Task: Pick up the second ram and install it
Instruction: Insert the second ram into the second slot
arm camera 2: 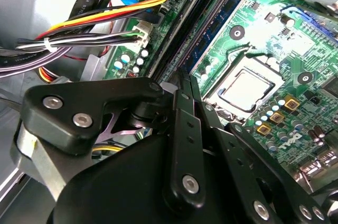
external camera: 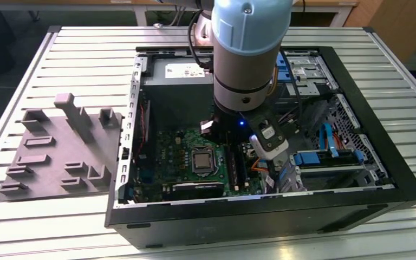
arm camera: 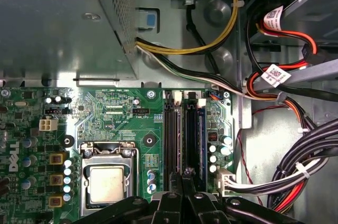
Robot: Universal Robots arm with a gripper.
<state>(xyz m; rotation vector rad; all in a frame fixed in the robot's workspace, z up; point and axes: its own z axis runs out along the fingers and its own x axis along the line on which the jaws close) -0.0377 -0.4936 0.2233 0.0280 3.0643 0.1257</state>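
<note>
One open black computer case (external camera: 266, 214) sits on the ribbed metal surface (external camera: 85, 49), with one grey plastic tray with upright posts (external camera: 56, 157) at its 9 o'clock. Inside lies one green circuit board (arm camera: 116, 113) carrying one silver central chip (arm camera: 107, 184) and four long memory slots (arm camera: 185, 139).

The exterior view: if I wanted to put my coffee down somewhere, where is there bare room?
The ribbed table is bare behind the grey tray and along the exterior view's left edge. Inside the computer case it is crowded: the gripper hangs over the motherboard, beside cables.
</note>
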